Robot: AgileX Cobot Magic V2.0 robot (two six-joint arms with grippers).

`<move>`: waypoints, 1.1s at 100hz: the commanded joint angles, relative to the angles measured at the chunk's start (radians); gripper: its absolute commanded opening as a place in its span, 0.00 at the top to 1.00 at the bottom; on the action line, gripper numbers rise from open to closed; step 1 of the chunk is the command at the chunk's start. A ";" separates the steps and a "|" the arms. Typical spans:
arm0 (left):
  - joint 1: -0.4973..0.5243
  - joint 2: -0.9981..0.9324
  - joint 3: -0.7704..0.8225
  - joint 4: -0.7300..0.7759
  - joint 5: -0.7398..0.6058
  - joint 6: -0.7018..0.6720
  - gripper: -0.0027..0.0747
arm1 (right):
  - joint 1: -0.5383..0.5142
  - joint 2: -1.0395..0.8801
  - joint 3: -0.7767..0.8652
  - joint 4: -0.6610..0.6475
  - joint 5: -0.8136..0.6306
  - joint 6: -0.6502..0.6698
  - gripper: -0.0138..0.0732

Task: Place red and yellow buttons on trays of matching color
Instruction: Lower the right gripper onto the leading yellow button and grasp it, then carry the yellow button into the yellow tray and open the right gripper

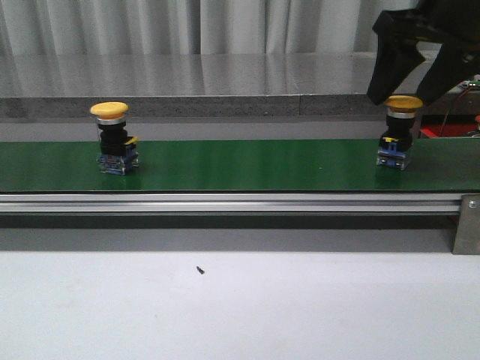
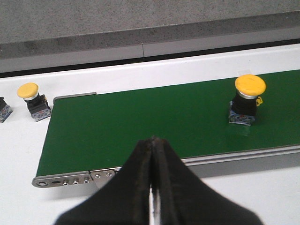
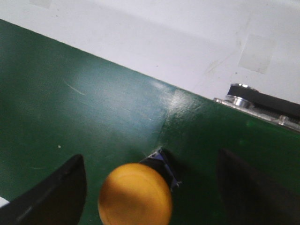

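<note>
Two yellow buttons stand upright on the green belt (image 1: 240, 165): one at the left (image 1: 110, 139) and one at the right (image 1: 401, 127). My right gripper (image 1: 405, 88) hangs open just above the right button, one finger on each side of its cap. In the right wrist view that yellow cap (image 3: 135, 194) sits between the spread fingers (image 3: 61, 192), untouched. My left gripper (image 2: 152, 140) is shut on nothing, over the belt's near rail. It faces the left button (image 2: 248, 98). A red tray and part of a red button are in view.
A third yellow button (image 2: 30, 98) stands on the white table beyond the belt's end, with a partly cut-off part (image 2: 3, 110) beside it. A metal rail (image 1: 225, 202) runs along the belt's front. The red (image 1: 433, 131) tray shows behind the belt at the right.
</note>
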 commanded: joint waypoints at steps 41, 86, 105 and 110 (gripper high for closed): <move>-0.006 0.001 -0.028 -0.026 -0.070 -0.001 0.99 | -0.001 0.017 -0.043 -0.121 0.113 0.103 0.44; -0.006 0.001 -0.028 -0.026 -0.072 -0.001 0.99 | -0.051 -0.109 -0.043 -0.138 0.224 0.115 0.50; -0.006 0.001 -0.028 -0.026 -0.070 -0.001 0.99 | -0.178 -0.200 -0.029 -0.138 0.267 0.115 0.50; -0.006 0.001 -0.028 -0.026 -0.070 -0.001 0.99 | -0.221 -0.220 -0.019 -0.138 0.266 0.115 0.50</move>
